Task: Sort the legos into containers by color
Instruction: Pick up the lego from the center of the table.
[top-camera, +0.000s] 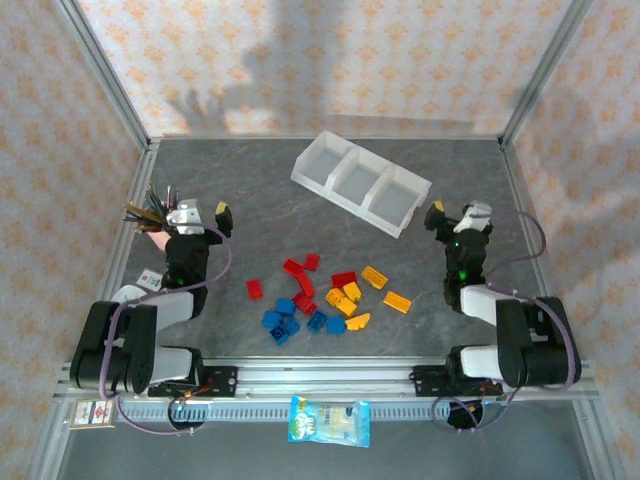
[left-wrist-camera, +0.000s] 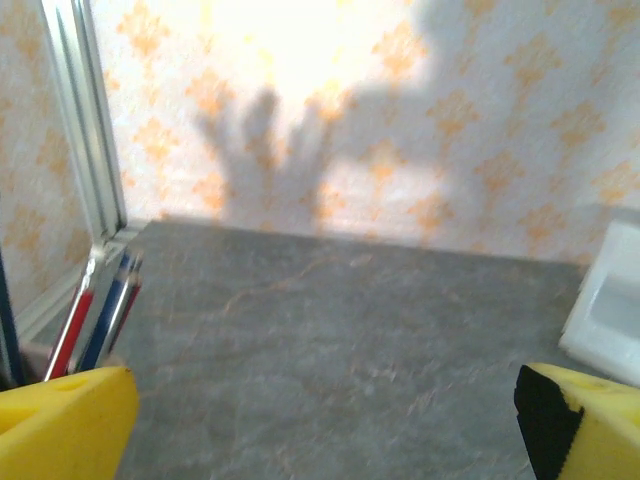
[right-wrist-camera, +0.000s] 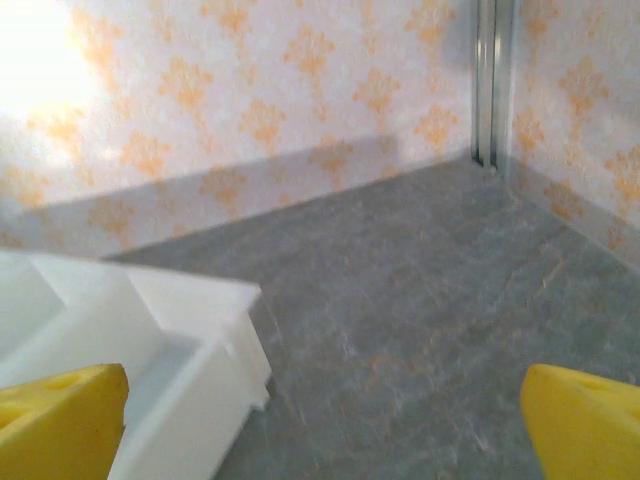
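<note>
Three colour groups of legos (top-camera: 343, 281) lie loose on the grey desk (top-camera: 250, 190), at 6 o'clock from the desk centre in the top view. All of them lie outside the containers (top-camera: 375, 186).

- Red bricks (top-camera: 302, 284): at 10 o'clock within the pile, some touching one another.
- Blue bricks (top-camera: 283, 322): at 7 o'clock within the pile, packed close together.
- Yellow-orange bricks (top-camera: 347, 298): at 3 o'clock within the pile, with two lying slightly apart toward the right arm.

The containers, a white tray of three square compartments in a row, stand at 1 o'clock from the pile, well apart from it. The row is set at an angle to the desk edges.

The right gripper (top-camera: 457, 212) hovers at 2 o'clock from the pile, just beside the right end of the tray. Its jaws are spread wide and hold nothing. The right wrist view shows a tray corner between and beyond the yellow fingertips (right-wrist-camera: 60, 420).

The left gripper (top-camera: 203, 212) hovers at 10 o'clock from the pile, with its jaws also fully apart and nothing between them.

A pink pen cup (top-camera: 152, 222) stands just beside the left gripper, at its 9 o'clock. A blue snack packet (top-camera: 330, 421) lies on the near rail at 6 o'clock.
</note>
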